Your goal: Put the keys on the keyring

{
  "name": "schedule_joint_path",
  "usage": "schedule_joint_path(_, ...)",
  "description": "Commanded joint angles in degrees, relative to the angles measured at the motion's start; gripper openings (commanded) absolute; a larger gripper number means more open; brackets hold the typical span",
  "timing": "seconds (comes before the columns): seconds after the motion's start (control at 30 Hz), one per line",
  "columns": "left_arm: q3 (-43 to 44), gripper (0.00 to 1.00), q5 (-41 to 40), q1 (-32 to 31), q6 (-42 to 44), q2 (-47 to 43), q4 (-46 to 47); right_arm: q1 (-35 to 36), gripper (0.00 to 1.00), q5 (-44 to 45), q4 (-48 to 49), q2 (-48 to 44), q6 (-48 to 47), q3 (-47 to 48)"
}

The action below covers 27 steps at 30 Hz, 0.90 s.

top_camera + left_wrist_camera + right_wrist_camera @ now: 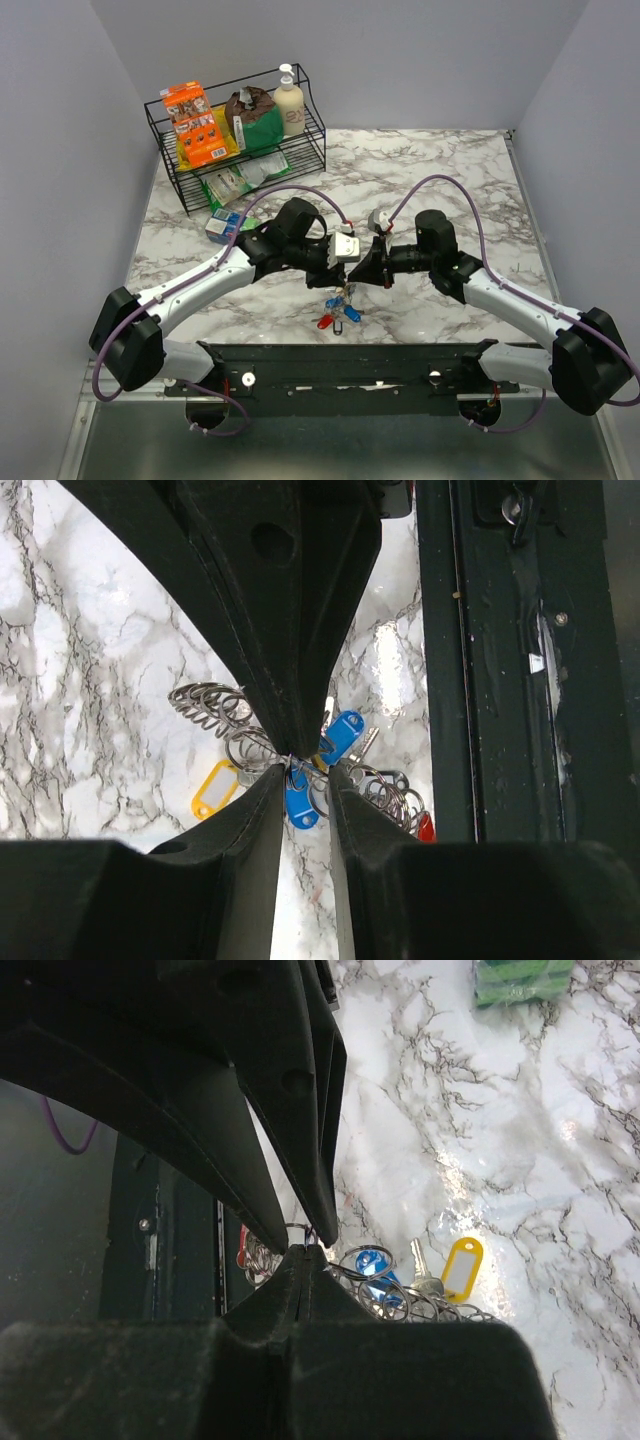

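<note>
- Your right fingers [303, 1260] are closed tip to tip and seem to pinch one thin loop of the keyring [210, 705].
- Your left fingers [268, 800] face them nose to nose with a narrow gap between. You cannot tell whether they grip anything.
- Just below both tips, the keys [338, 310] bunch among the ring's coils over the desk [440, 180]. A blue key [342, 735] is closest, and the red key [425, 827] and yellow key [213, 790] are farther out on opposite sides.
- Expect the ring to be light, springy, slick wire that flops along its length, while the keys are stiff. Take a key by its plastic head and leave its hole free.
</note>
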Motion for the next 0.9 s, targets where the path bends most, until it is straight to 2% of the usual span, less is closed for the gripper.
schedule_joint_path(0.0,2.27,0.30,2.43,-0.13,1.11,0.57,-1.26,0.32,0.00,-1.69,1.22,-0.40,-0.61,0.95)
schedule_joint_path(0.3,2.53,0.18,2.78,-0.13,-0.20,1.10,-0.29,0.50,0.00,-1.77,1.40,-0.31,-0.35,0.95)
schedule_joint_path(0.4,2.62,0.07,2.78,-0.13,-0.20,1.36,-0.55,0.41,0.00,-1.77,1.48,-0.49,-0.35,1.04)
schedule_joint_path(0.43,2.79,0.00,2.86,-0.13,-0.03,1.53,-0.90,0.50,0.01,-1.69,1.48,-0.58,-0.35,0.95)
schedule_joint_path(0.63,3.32,0.00,3.13,-0.22,-0.47,1.98,-1.62,0.41,0.01,-0.81,2.01,-1.45,0.53,0.78)
schedule_joint_path(0.7,2.53,0.00,2.25,-0.31,-2.66,1.19,0.14,0.41,0.06,-0.20,1.92,-1.80,0.79,0.69)
schedule_joint_path(0.83,-1.24,0.00,0.15,-0.31,-7.93,-1.01,7.51,0.41,0.08,2.18,1.92,-2.95,1.41,0.51)
schedule_joint_path(0.87,-1.77,0.00,-0.29,-0.31,-8.98,-1.62,8.75,0.41,0.14,3.23,2.10,-3.38,1.41,0.51)
